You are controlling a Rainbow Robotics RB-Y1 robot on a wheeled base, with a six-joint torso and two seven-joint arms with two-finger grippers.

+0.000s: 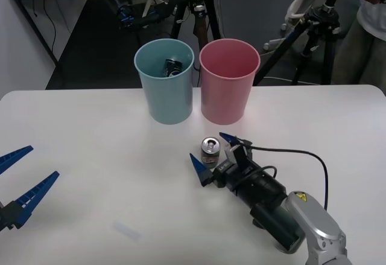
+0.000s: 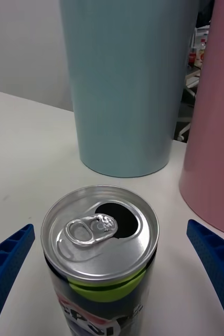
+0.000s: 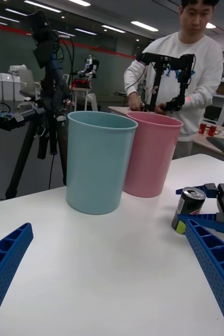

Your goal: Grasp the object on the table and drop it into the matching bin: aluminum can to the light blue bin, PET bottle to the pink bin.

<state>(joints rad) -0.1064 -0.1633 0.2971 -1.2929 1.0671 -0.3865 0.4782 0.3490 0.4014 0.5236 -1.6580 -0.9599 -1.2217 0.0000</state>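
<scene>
Spread wide, the right gripper is set around the aluminum can, one blue finger at the can's 1 o'clock and the other at its 7 o'clock in the front view, and a gap is seen between each finger and the can's wall, so nothing is clamped. From the right wrist camera the can is seen standing upright between the two fingers, its silver top showing the pull tab and an open mouth, with a green band and a printed label below the rim. The can is placed on the white table, near the centre and slightly to the right, at about 6 o'clock from the gap between the two bins and near them. The light blue bin and the pink bin are stood upright side by side at the table's far edge, just beside one another; whether they touch cannot be told. A darker can is seen inside the light blue bin. The left gripper is held high over the table at its left edge, at roughly 9 o'clock from the can and well apart from it, its fingers parted wide and nothing held between them.
</scene>
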